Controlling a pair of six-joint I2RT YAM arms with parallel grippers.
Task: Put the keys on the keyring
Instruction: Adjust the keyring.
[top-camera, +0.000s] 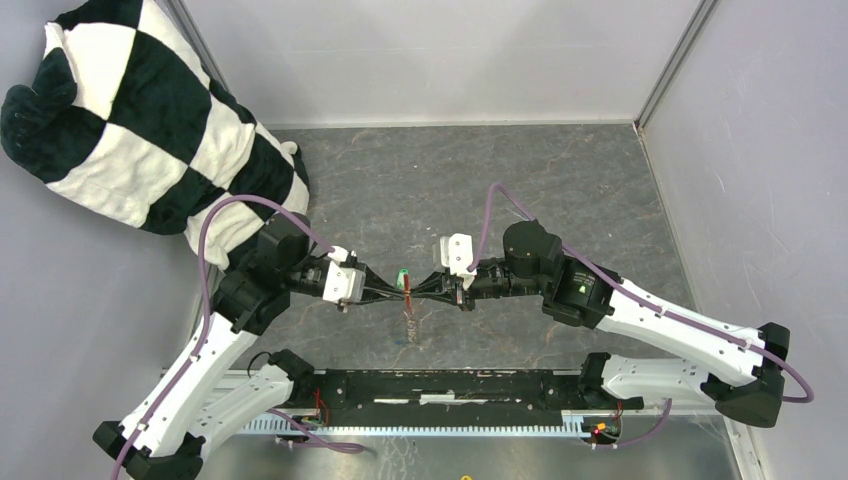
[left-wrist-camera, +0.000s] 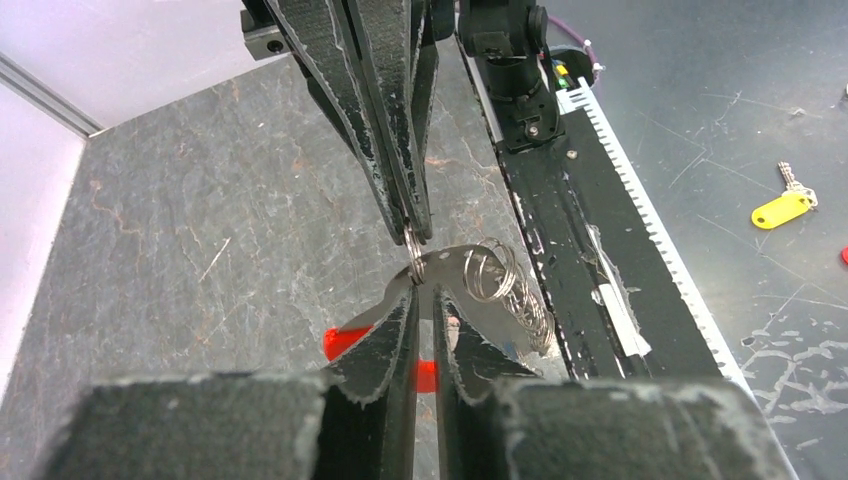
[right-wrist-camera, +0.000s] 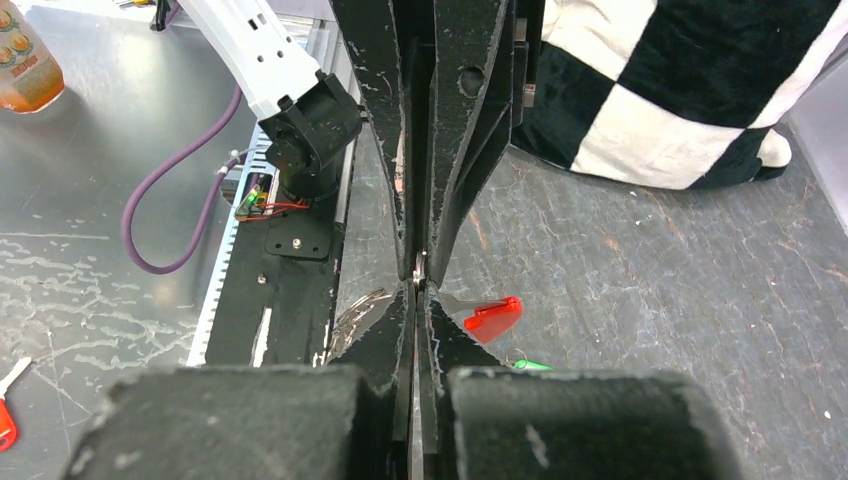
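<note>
**Silver ring caught between two meeting grippers**

I am watching one checkered cushion (top-camera: 150, 120) leaning in the far left corner, and two arms meeting nose to nose over the middle of the grey stone-look table (top-camera: 560, 180). The right gripper (right-wrist-camera: 420, 295) is pinching fully closed on the keyring (left-wrist-camera: 414, 262). The left gripper (left-wrist-camera: 425, 300) is showing only a narrow slit between its jaws, with a flat silver blade (left-wrist-camera: 455, 262) lying across their tips; I am not able to tell whether it is clamping it. I am counting one red tag (right-wrist-camera: 492, 318), one coiled chain (left-wrist-camera: 505, 290) hanging beside the ring, and one green-headed key (top-camera: 400, 276), mostly hidden behind the fingers.
</note>
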